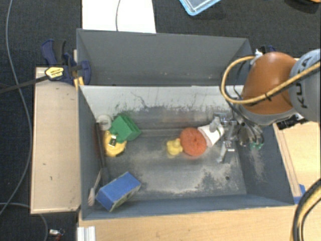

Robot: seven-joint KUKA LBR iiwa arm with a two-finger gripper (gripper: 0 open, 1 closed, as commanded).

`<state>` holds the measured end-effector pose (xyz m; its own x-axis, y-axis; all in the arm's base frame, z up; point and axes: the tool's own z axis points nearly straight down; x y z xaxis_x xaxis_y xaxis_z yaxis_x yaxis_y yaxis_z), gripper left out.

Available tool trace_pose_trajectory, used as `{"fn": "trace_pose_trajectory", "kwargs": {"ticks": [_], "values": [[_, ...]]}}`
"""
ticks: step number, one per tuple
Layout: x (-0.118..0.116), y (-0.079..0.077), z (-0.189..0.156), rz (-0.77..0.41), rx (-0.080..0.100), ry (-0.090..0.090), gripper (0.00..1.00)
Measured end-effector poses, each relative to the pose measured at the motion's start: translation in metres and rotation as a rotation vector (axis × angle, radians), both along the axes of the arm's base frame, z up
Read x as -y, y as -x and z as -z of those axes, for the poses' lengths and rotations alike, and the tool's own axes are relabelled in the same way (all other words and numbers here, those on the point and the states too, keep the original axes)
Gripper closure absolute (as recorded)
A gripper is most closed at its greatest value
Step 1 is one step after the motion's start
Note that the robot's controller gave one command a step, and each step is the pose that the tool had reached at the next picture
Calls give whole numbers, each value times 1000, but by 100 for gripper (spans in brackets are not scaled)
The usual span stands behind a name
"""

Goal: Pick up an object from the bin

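- Hanging at the bin's (160, 59) right side, the gripper (224, 143) is just beside an orange ball (193, 141).
- Open or closed: cannot tell.
- A yellow toy (173, 147) lies just left of the ball.

This is looking like a robotics lab: an industrial arm (271, 82) is reaching from three o'clock into a grey metal bin (160, 59), while cables (22, 85) are trailing across dark carpet (30, 29) at nine o'clock.

Grey bin (165, 182) — green block (124, 128) and yellow toy (114, 145) by its left wall, blue box (118, 190) in the near-left corner, orange ball (193, 141) mid-floor.
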<state>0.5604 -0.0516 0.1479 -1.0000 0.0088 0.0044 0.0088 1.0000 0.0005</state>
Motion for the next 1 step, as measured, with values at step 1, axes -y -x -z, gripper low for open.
{"fn": "trace_pose_trajectory", "kwargs": {"ticks": [1], "values": [[0,-2,-4,-2,7,1,0]]}}
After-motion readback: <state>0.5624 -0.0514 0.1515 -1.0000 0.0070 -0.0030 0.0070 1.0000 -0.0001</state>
